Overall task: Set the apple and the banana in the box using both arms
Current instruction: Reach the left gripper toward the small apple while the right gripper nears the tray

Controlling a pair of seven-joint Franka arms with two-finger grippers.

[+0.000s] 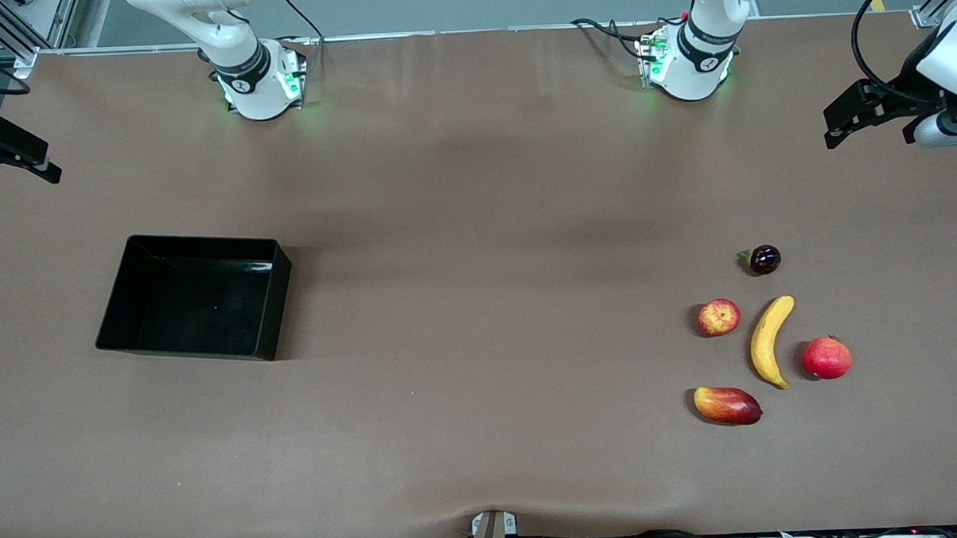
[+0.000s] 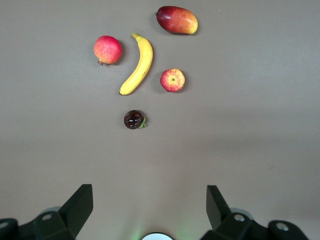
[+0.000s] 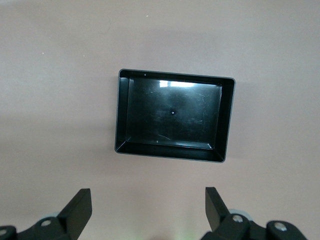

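The apple (image 1: 719, 317), small and red with yellow mottling, lies on the brown bench (image 1: 480, 317) toward the left arm's end, just beside the banana (image 1: 770, 342) and apart from it by a thin strip of bench. The banana is a single curved yellow fruit lying with one tip toward the robots' bases and the other toward the front camera. Three more fruits ring this pair: a dark round fruit (image 1: 764, 259) with a green stem lies farther from the front camera than the apple and banana, a larger red round fruit (image 1: 826, 358) lies beside the banana toward the left arm's end of the bench, and a red-yellow mango (image 1: 727, 404) lies nearer the front camera than the apple. None of them touch one another. The box (image 1: 121, 293), a shallow black glossy tray with upright walls, sits well apart from the fruits toward the right arm's end of the bench, and nothing lies inside it. The left gripper (image 2: 150, 200) hangs in the air over the bare bench at the left arm's end, its fingers spread wide and holding nothing; its wrist view looks down on all five fruits. The right gripper (image 3: 148, 202) hangs over the bench at the right arm's end, fingers likewise spread wide and empty, with the box in its wrist view.
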